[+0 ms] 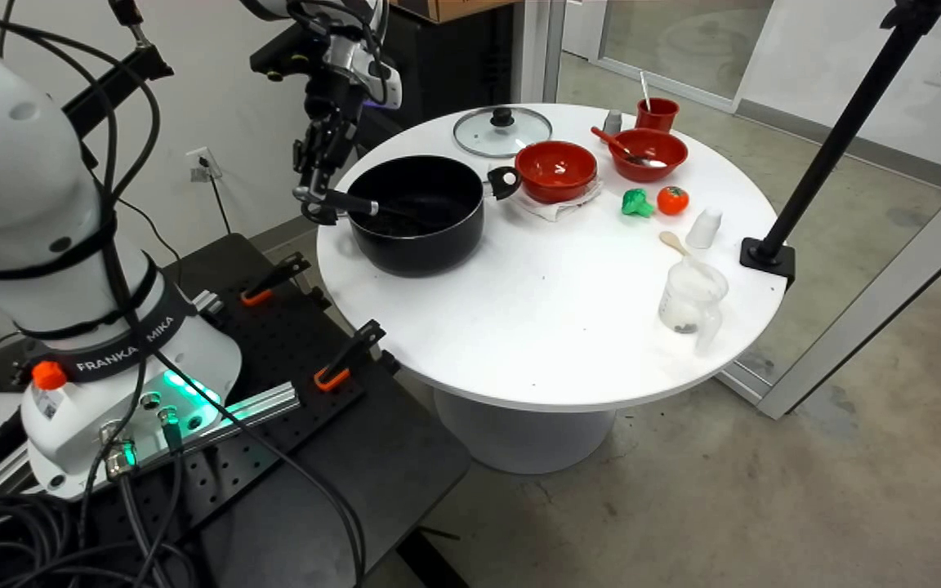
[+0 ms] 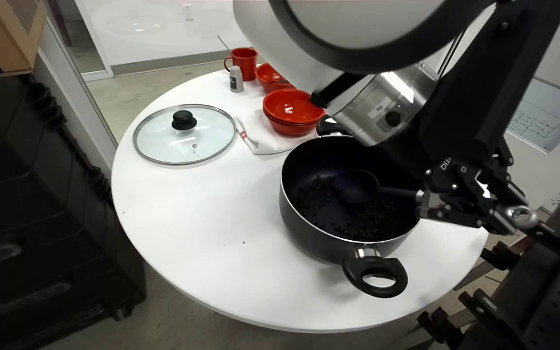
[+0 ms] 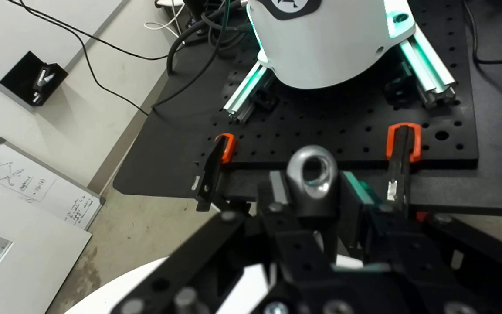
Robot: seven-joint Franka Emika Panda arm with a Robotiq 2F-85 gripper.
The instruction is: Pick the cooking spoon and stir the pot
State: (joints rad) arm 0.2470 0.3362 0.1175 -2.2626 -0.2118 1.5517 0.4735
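Note:
The black pot stands on the white table in both exterior views (image 1: 430, 249) (image 2: 323, 248). Small dark bean-like pieces lie on its floor. The black cooking spoon (image 2: 355, 187) has its oval head inside the pot, over the pieces; whether it touches them I cannot tell. Its handle, with a silver band, slants out past the pot's rim (image 1: 356, 204). My gripper (image 1: 315, 208) is beside the pot, on the robot base's side, shut on that handle. In the wrist view the handle's silver eyelet end (image 3: 314, 174) sticks up between the gripper's fingers (image 3: 314, 192).
A glass lid (image 2: 185, 141) lies beside the pot. Red bowls (image 1: 556, 175) on a white cloth stand by the pot's far handle. A red bowl with a spoon (image 1: 658, 151), toy tomato (image 1: 672, 200), toy broccoli (image 1: 636, 202), and clear measuring cup (image 1: 693, 294) stand farther off. A black post (image 1: 813, 155) is clamped at the edge.

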